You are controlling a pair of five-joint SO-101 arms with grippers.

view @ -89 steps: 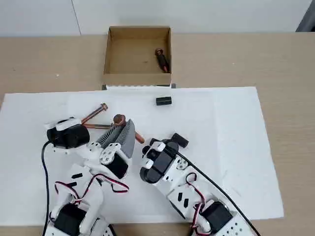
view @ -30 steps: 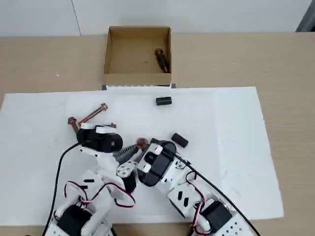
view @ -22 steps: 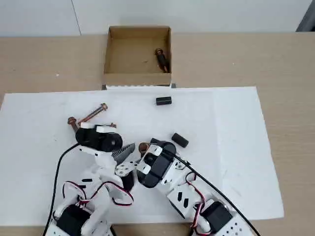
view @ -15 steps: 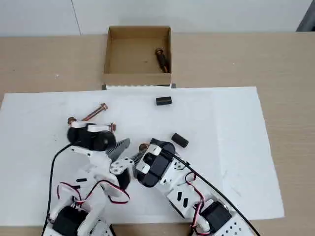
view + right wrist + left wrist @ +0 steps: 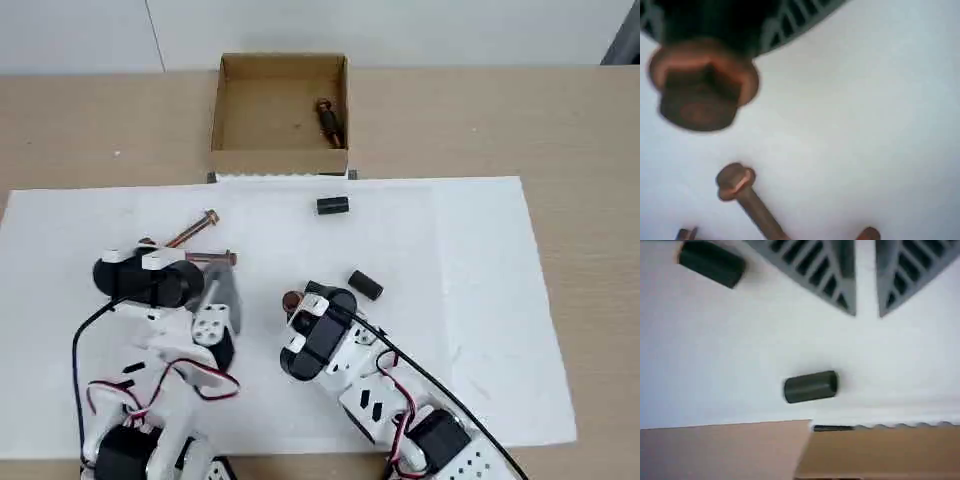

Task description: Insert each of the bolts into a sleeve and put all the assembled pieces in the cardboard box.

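— How does the right gripper stand?
— It is clamped on a sleeve with a bolt in it. The copper head pokes out from the dark sleeve, above the white paper.
— And the left gripper?
— Its grey fingers are a little apart, with nothing between them. It hangs over the paper, near one end of a second bolt that lies flat.
— Any more bolts?
— A third bolt lies slanted just beyond the second. Whether another sits by the left arm, I cannot tell.
— The sleeves?
— There are three black ones, two lying on the paper and one in the right gripper with the bolt in it. The near sleeve is just beside the right arm. The far sleeve lies near the paper's far edge, in front of the cardboard box.
— What's in the box?
— One assembled piece, close to its right wall. The box stands on the wooden table, right at the paper's far edge.
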